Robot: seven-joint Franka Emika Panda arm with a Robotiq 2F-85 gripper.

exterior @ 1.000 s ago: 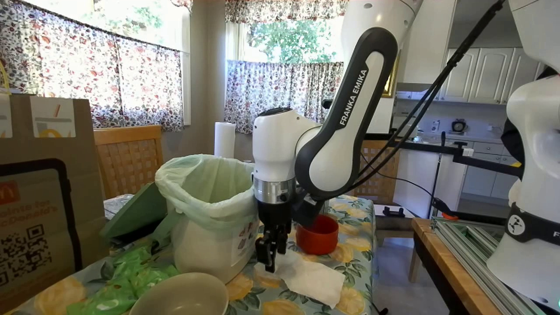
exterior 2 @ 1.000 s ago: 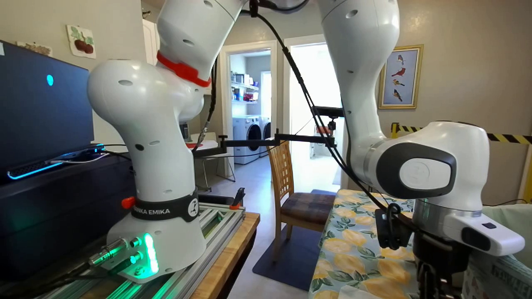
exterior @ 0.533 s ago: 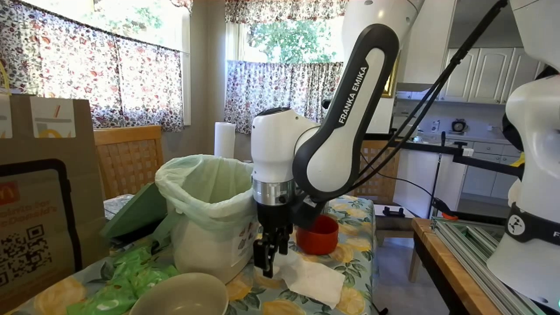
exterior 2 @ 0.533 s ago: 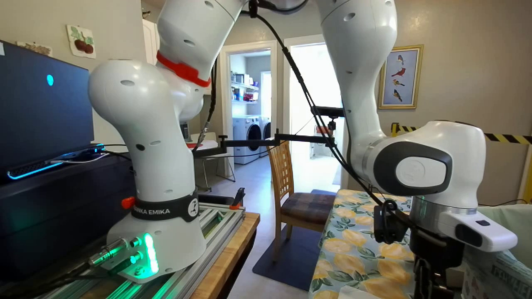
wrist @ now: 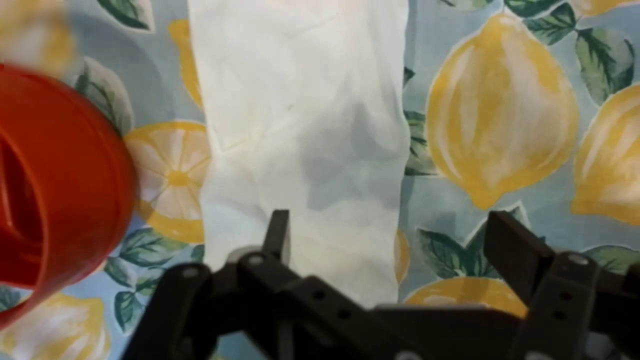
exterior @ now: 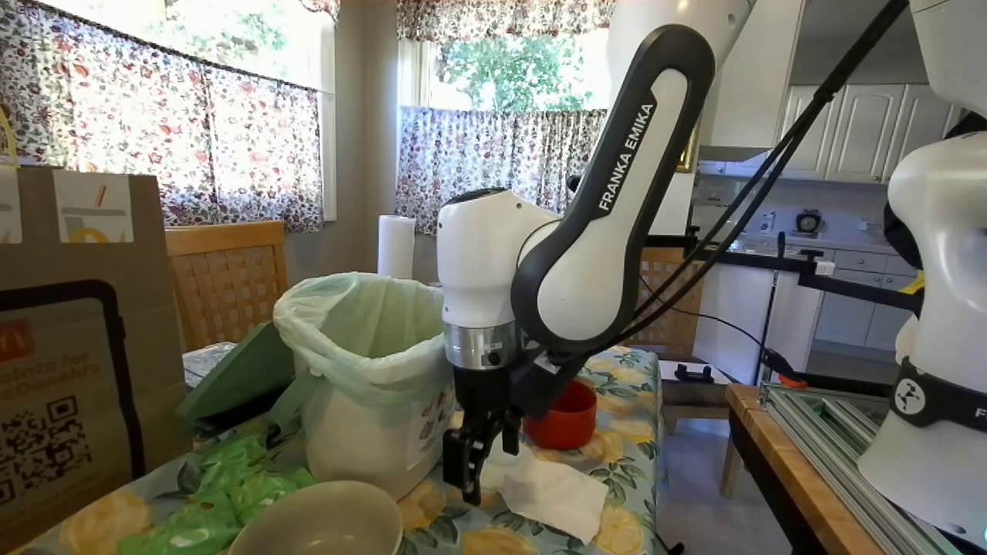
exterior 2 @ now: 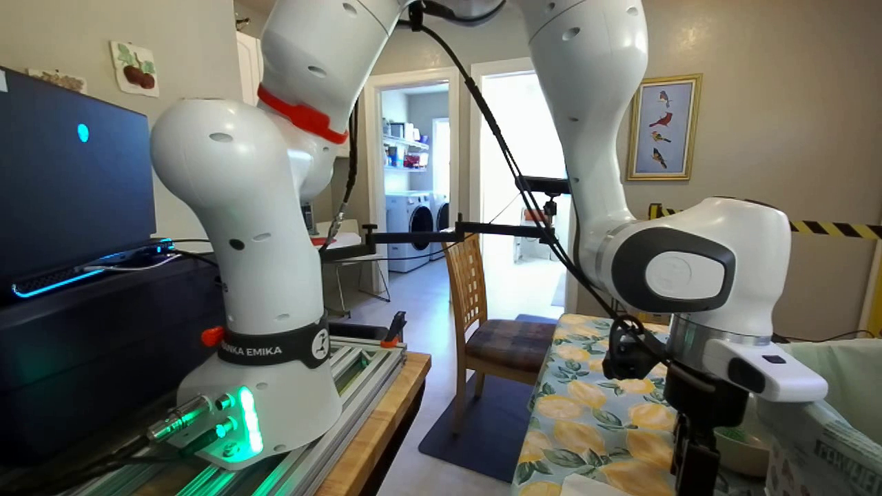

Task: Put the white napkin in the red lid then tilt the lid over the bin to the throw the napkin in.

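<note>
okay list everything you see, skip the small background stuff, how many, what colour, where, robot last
table: one, blue-and-yellow lemon cloth, in both exterior views
white napkin: one, white, on table
red lid: one, red, beside napkin, not touching
bin: one, cream, on table
liner: one, pale green, over bin's rim
bowl: one, beige, near bin
plastic packaging: one heap, bright green, near bowl
flat panel: one, green, tilted beside bin
paper-towel roll: one, white, upright behind bin
paper bag: one, brown, left in an exterior view
wooden chairs: at least two, brown, by table
curtains: several, red-and-white floral, background
laptop: one, dark, left in an exterior view
robot arm: one, mostly white, over table
gripper: one, black, open near napkin
</note>
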